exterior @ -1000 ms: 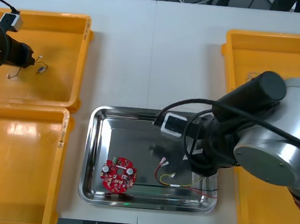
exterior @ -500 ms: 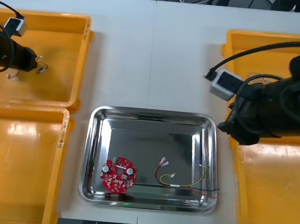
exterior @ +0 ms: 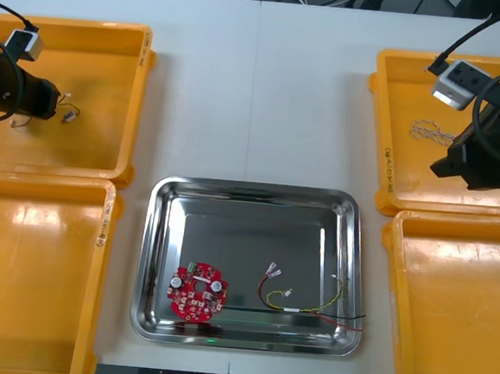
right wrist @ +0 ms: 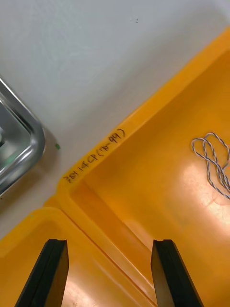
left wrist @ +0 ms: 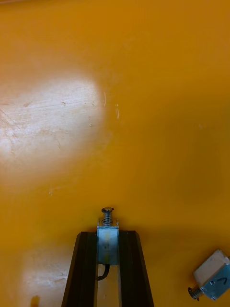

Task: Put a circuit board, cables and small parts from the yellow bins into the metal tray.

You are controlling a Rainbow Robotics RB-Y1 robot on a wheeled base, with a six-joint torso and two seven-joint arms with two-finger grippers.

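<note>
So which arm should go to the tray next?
Left, probably: the left gripper is shut on a small metal part in its yellow bin. The right gripper is open and empty, short of the twisted cable.

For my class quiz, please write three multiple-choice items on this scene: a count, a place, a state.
1. The shiny metal tray holds: A) no board B) one round red circuit board C) two boards
2. The twisted blue and white cable lies: A) in that tray B) in the far yellow plastic bin on the robot's right C) on top of that board
3. The left pincer, in the far left yellow bin, is: A) open B) shut on nothing C) shut on a small metal part

B, a single board lies there; B, the cable rests on that bin's floor, the open right pincer above its corner; C, its black fingers clamp the part.
</note>
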